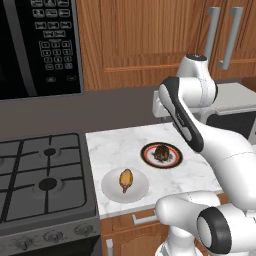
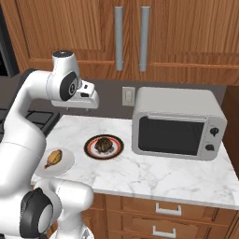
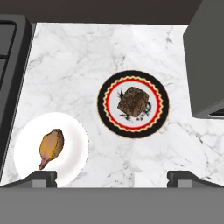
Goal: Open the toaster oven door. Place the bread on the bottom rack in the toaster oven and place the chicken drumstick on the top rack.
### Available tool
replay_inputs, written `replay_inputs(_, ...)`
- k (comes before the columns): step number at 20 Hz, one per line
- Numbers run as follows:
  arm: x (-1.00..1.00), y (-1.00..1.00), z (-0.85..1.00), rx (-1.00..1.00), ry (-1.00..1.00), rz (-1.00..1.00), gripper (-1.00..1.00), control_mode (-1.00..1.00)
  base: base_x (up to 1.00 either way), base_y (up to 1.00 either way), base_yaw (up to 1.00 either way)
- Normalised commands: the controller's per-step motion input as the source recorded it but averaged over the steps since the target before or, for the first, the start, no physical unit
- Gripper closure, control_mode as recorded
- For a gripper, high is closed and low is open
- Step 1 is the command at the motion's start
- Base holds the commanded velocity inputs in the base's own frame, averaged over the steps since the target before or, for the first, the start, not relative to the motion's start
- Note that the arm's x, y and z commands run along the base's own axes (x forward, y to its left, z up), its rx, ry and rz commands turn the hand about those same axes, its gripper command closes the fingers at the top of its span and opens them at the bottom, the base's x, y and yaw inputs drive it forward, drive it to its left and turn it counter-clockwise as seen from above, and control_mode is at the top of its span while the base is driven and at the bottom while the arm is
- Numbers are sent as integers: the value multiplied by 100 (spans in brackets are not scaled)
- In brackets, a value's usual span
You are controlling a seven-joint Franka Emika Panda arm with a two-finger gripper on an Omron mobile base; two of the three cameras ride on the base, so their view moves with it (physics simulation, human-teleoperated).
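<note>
The silver-grey toaster oven (image 2: 177, 122) stands at the right of the marble counter, and its dark-glass door (image 2: 170, 136) is shut, so both racks are hidden. The dark brown bread (image 3: 133, 101) lies on a black-and-red rimmed plate (image 3: 107, 117) in the middle of the counter. The golden chicken drumstick (image 3: 51, 146) rests on a white plate (image 3: 74, 131) nearer the stove. My gripper (image 3: 112, 177) hangs high above the counter, looking down between the two plates. It is open and holds nothing. In the right base view the gripper (image 2: 77, 106) is left of the oven.
A black gas stove (image 1: 42, 175) borders the counter on the left, with a black microwave (image 1: 40, 45) above it. Wooden cabinets (image 2: 130, 37) hang over the counter and drawers (image 2: 163, 210) sit below. A wall outlet (image 2: 128, 96) is behind the bread plate.
</note>
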Motion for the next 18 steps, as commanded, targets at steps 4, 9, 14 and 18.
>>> replay_inputs(4,0,0,0,0,0,0,-100,100,0,0,0)
replay_inputs(9,0,0,0,0,0,0,-100,100,0,0,0)
replay_inputs(14,0,0,0,0,0,0,-100,100,0,0,0)
replay_inputs(18,0,0,0,0,0,0,-100,-100,0,0,0)
